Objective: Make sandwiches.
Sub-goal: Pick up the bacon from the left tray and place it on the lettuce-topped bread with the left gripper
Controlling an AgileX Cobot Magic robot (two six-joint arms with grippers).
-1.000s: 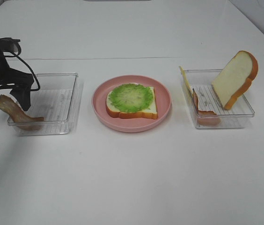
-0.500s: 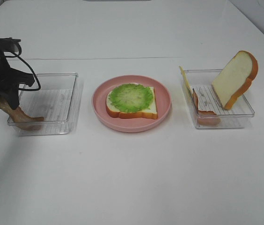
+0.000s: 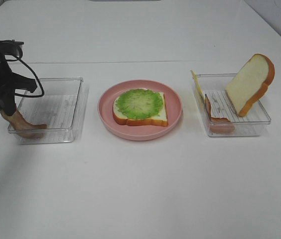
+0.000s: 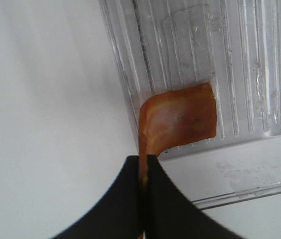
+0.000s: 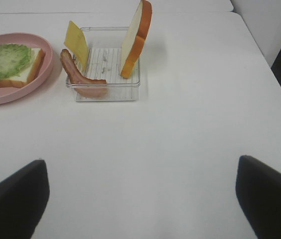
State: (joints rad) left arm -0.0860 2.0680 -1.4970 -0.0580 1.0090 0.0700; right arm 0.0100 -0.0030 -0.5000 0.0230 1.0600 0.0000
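In the high exterior view we see the black left arm reaching down at the table's nine o'clock edge. Its left gripper [image 3: 7, 110] is clenched on the raised end of a reddish-brown toy bacon strip [image 3: 21, 123]. The strip's other end rests in the seven o'clock corner of the left clear plastic tray [image 3: 79, 97].

We count two trays, one round pink plate [image 3: 140, 135], two white bread slices with orange-brown crust, two bacon strips, one ruffled green lettuce leaf [image 3: 139, 102] and one thin yellow cheese square [image 3: 196, 83]. The left tray sits at the plate's nine o'clock and the right clear plastic tray [image 3: 262, 118] at its three. The flat bread slice [image 3: 161, 117] lies on the plate under the lettuce. The upright bread slice [image 3: 249, 84] leans in the right tray, which also holds the cheese and the second bacon strip [image 3: 219, 123].

In the left wrist view, the black fingertips [image 4: 130, 174] pinch the bacon strip [image 4: 180, 119], which bends over the tray wall onto the ribbed floor [image 4: 240, 74].

In the right wrist view, we find the right gripper [image 5: 140, 160] spread wide and holding nothing. It hovers over the bare white table [image 5: 180, 124], well apart from the right tray [image 5: 103, 84] ahead of it.
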